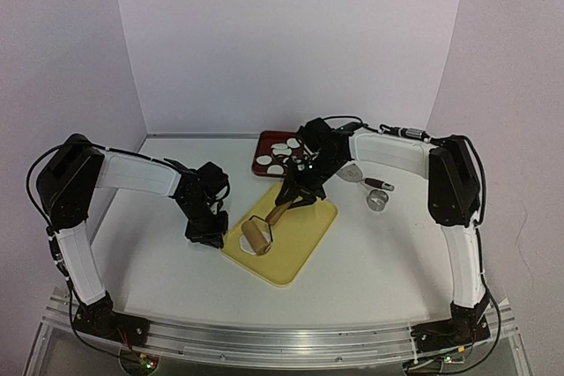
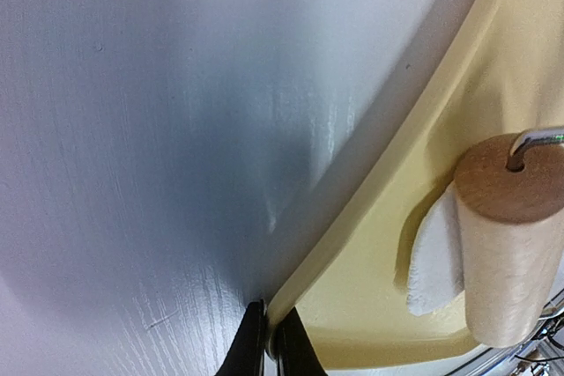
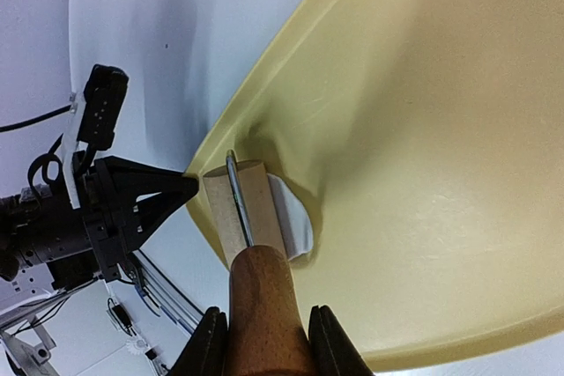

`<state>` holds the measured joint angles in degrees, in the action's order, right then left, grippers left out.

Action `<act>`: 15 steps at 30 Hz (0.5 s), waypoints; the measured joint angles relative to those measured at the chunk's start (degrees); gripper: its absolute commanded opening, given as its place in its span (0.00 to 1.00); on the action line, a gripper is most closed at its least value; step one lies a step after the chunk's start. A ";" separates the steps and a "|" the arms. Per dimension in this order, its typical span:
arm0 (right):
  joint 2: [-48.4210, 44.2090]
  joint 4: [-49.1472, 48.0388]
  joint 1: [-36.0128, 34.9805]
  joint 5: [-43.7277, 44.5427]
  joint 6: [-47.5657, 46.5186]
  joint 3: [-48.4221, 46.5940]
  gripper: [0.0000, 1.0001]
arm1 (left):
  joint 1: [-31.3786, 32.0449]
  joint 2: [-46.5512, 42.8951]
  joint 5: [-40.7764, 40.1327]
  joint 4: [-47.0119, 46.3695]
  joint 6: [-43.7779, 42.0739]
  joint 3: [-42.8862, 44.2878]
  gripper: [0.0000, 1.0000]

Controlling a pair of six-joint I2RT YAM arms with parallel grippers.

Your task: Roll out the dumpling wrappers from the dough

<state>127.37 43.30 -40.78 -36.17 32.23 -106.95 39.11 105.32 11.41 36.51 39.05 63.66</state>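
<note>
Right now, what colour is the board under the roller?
Cutting board: pale yellow, best in right wrist view.

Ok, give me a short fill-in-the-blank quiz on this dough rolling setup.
1. The right gripper is shut on the rolling pin's wooden ____.
2. The pin rests on the dough, which lies on the ____ board.
3. The left gripper pinches the rim of that same ____.
4. The dumpling wrappers lie in the ____ tray.
Missing words: handle; yellow; board; red.
</note>
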 measured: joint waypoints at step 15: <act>1.59 -1.85 -4.94 1.70 0.25 -2.10 0.00 | 0.00 -0.01 -0.03 0.01 -0.09 -0.10 0.00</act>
<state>128.96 41.46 -45.71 -34.47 32.48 -109.06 39.11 105.31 11.38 36.52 38.96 63.56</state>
